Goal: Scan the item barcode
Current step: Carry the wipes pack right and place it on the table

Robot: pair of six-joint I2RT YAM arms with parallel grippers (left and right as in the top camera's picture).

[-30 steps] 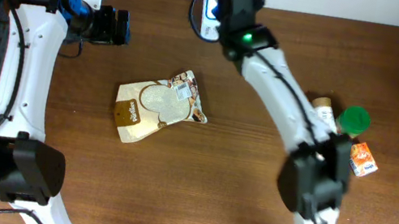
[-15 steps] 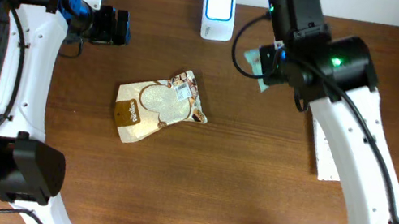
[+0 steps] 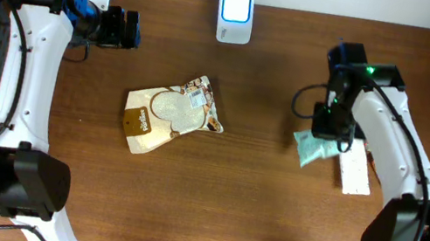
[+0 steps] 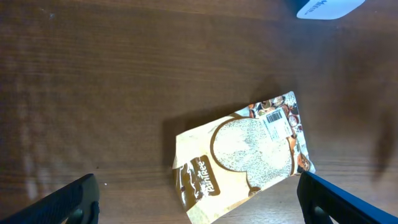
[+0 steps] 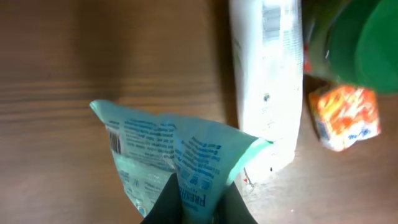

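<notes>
The right gripper (image 5: 196,199) is clenched on the teal packet (image 5: 168,155), low beside the white tube (image 5: 264,81) and well apart from the scanner (image 3: 237,5). We should let go of the packet there, beside the tube. The left gripper (image 3: 132,29) hangs released.

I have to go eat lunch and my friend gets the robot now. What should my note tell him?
The left pincer is open and empty, hovering at the back left of the table.
The right pincer is shut on a teal packet, beside the white tube at the right.
The scanner stands back centre, lit. The brown snack pouch lies mid-table, barcode label up.
Done: can't tell whether the teal packet was scanned.
Left: probably set it down, then scan the brown snack pouch.
</notes>
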